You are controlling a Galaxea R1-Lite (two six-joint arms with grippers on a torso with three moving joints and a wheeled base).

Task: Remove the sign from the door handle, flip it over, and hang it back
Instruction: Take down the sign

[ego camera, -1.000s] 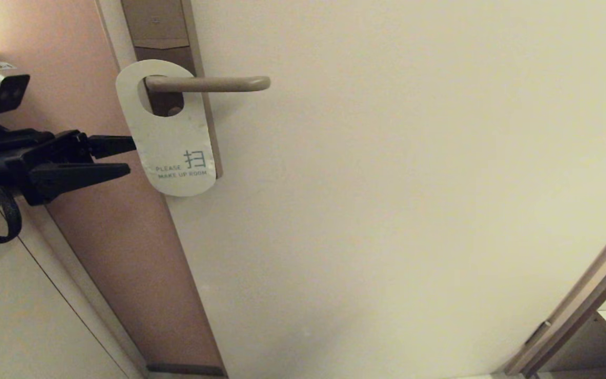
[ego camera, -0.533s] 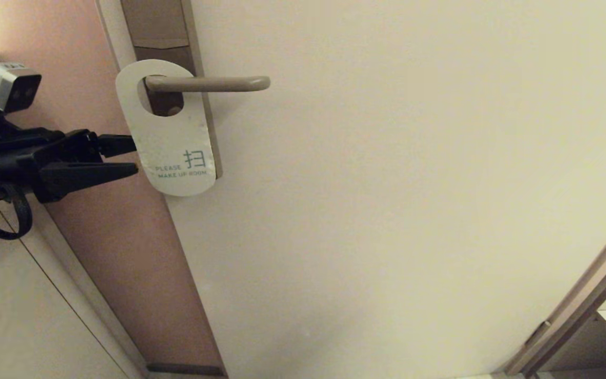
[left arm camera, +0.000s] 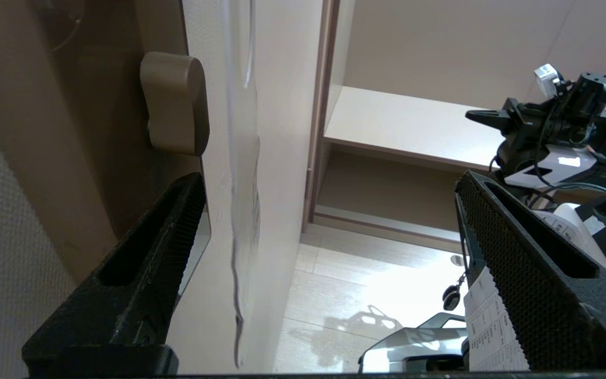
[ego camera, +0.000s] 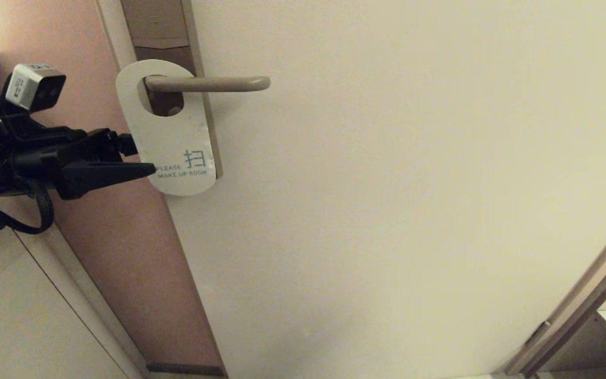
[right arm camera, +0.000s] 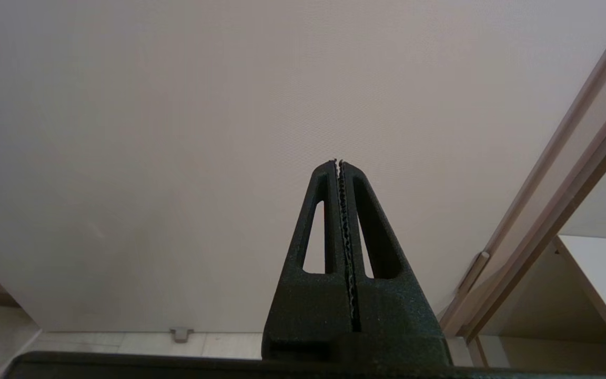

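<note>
Presently we find the sign point(ego camera: 169, 131) hanging by its oval hole on the door handle point(ego camera: 208, 83) in the upper left of the head view, off-white "PLEASE MAKE UP ROOM" face outward. We see the left pincer point(ego camera: 142, 158) at the sign's lower left edge, released, one finger in front of the card and one behind. We note the right pincer point(right arm camera: 339, 164) clenched and empty, facing the door point(right arm camera: 177, 131).
</note>
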